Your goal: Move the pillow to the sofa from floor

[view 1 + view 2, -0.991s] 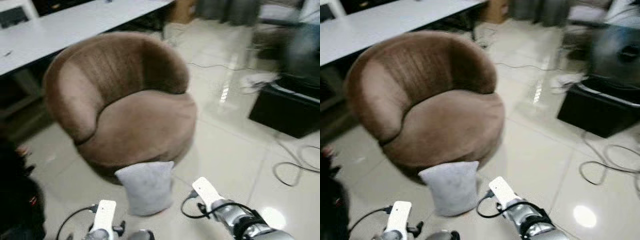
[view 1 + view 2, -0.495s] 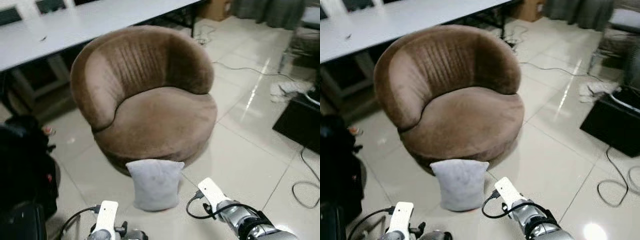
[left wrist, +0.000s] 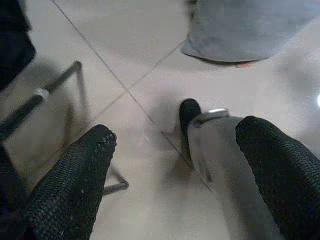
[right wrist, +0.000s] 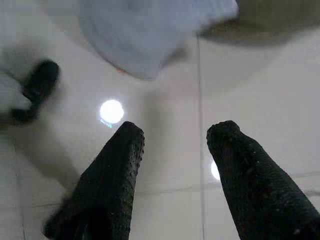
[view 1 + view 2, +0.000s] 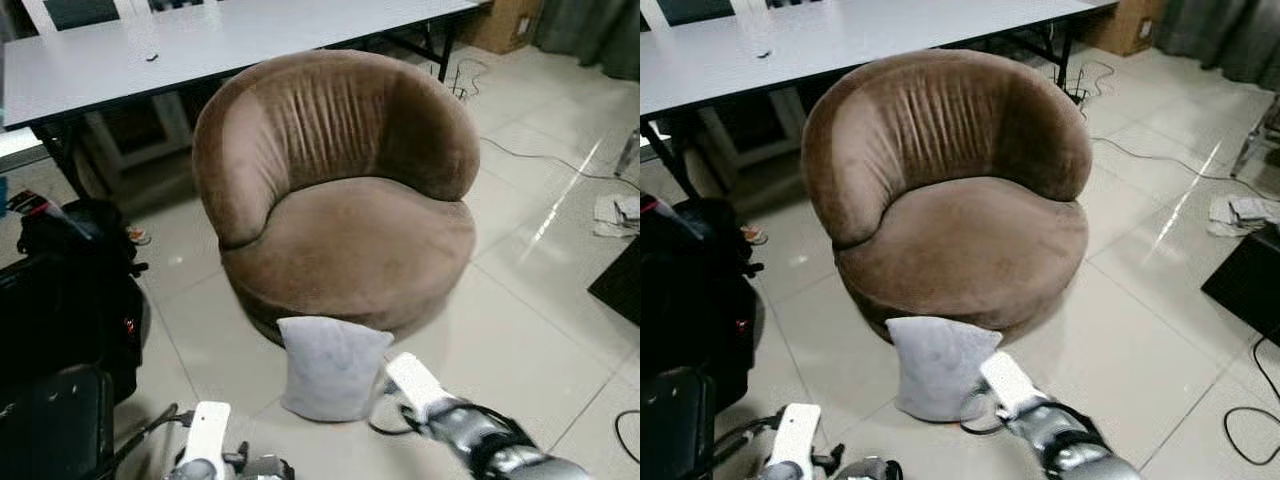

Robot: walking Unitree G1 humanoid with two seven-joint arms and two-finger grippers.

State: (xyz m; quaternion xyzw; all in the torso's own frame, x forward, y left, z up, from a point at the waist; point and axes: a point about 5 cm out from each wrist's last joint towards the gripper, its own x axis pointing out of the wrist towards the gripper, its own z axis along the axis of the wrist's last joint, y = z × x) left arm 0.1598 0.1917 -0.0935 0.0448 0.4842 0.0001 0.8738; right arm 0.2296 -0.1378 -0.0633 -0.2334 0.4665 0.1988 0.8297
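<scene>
hovering low over the tiled floor (image 5: 520,330), the right claw (image 4: 172,150) has its two black fingers spread wide with nothing between them, pointed down at the tiles just short of the grey pillow (image 5: 330,365). the left claw (image 3: 175,150) is just as wide and just as empty, with the pillow's lower edge near the far end of its view and the robot's own foot between the fingers.

the pillow stands on the floor, propped against the front of the round brown sofa chair (image 5: 340,210), its top corners touching the seat's edge. a black bag (image 5: 70,300) sits well apart on the robot's left, and a grey surface (image 5: 200,40) runs behind the chair.

the step in hand looks like the reach. best bet: bring both claws in from either side of the pillow and pinch it through the middle, since soft fabric will sag from a corner grip. lift clear of the seat's front edge before swinging forward, or it may drag and slip out.
</scene>
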